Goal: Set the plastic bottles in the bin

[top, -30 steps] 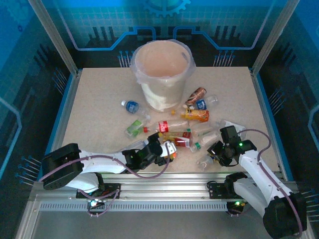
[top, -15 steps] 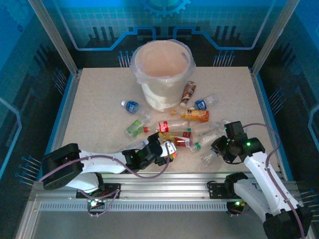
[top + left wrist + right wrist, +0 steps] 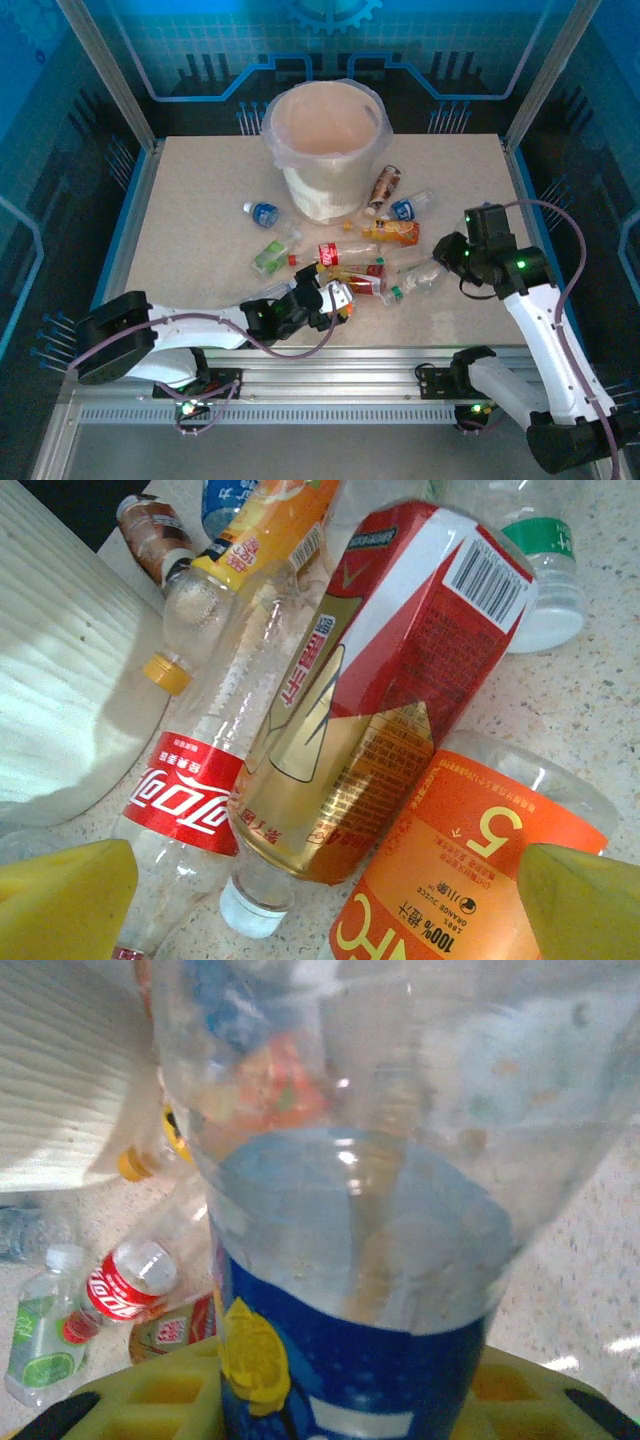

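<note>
The bin (image 3: 325,150), a white bucket with a thin bag liner, stands at the back centre. Several plastic bottles lie in front of it. In the right wrist view a clear bottle with a blue label (image 3: 350,1260) sits between the yellow fingers of my right gripper (image 3: 340,1400), which is shut on it. That gripper (image 3: 447,252) hangs right of the pile. My left gripper (image 3: 340,300) is open low at the pile's near edge. Its fingertips (image 3: 60,900) flank an orange-label bottle (image 3: 470,870) and a red-and-gold bottle (image 3: 370,690), beside a cola bottle (image 3: 200,780).
Loose bottles lie spread across the table: blue-label (image 3: 263,213), green-label (image 3: 268,258), brown (image 3: 383,185), orange (image 3: 393,232) and one with a green cap (image 3: 420,280). A raised blue rim (image 3: 135,215) borders the table, with metal frame posts at the corners.
My right gripper closed on the blue-label bottle and rose away from the near edge, moving back and to the right. The brown bottle by the bin shifted. The left arm barely moved.
</note>
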Controlling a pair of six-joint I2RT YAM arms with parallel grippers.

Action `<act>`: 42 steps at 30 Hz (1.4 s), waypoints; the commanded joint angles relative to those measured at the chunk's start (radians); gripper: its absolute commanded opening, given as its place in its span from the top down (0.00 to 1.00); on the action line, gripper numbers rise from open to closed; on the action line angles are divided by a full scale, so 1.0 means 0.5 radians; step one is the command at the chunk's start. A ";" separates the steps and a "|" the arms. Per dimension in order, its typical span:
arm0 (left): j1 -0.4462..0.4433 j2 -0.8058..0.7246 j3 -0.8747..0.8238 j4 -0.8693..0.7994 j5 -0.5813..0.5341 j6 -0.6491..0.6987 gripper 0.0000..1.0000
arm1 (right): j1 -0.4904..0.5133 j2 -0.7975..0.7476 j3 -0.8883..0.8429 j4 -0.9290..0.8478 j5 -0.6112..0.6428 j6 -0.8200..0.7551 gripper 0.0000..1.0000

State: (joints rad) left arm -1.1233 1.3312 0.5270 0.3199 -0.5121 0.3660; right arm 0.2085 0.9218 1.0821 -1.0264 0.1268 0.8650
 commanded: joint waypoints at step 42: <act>-0.006 -0.868 0.103 -0.042 -0.461 -0.475 0.01 | 0.549 2.632 3.392 0.939 -0.112 -1.469 0.61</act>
State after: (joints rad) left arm -1.1233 0.9333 0.5873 0.2932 -0.6937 0.1642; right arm 0.4595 2.2127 2.7426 -0.6640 0.0742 0.2073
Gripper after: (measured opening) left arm 0.990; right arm 0.391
